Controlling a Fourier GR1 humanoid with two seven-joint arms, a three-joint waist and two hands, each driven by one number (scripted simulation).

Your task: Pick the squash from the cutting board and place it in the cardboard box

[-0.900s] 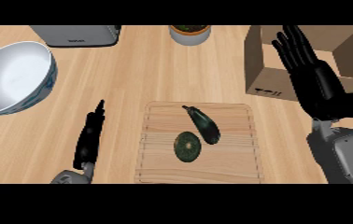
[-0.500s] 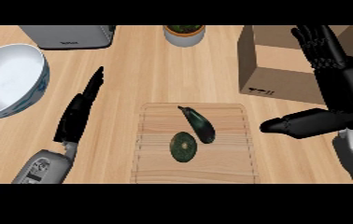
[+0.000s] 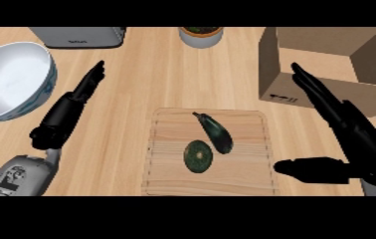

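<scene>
**Wood board holds squash, both hands open**

Wood board [image 3: 169, 178] sits at centre of the counter [image 3: 161, 83] w/ two dark veg on it. The squash [image 3: 198, 156] is the round dark-green one, lying near the board's middle. Just beside it, up and to the right, is a long dark eggplant [image 3: 215, 133]; can't tell if they touch.

Your right hand [image 3: 345, 133] is to the right of the board, fingers straight and pointing up toward the box [image 3: 283, 78], thumb stuck out left near the board's right edge. Holding nothing.

Your left hand [image 3: 70, 108] is left of the board, fingers straight, angled up-right, also holding nothing.

Box stands at upper right, top open. A white bowl [image 3: 22, 78] is at far left, a grey appliance [image 3: 77, 36] at top left, a pot [image 3: 200, 36] at top centre.
</scene>
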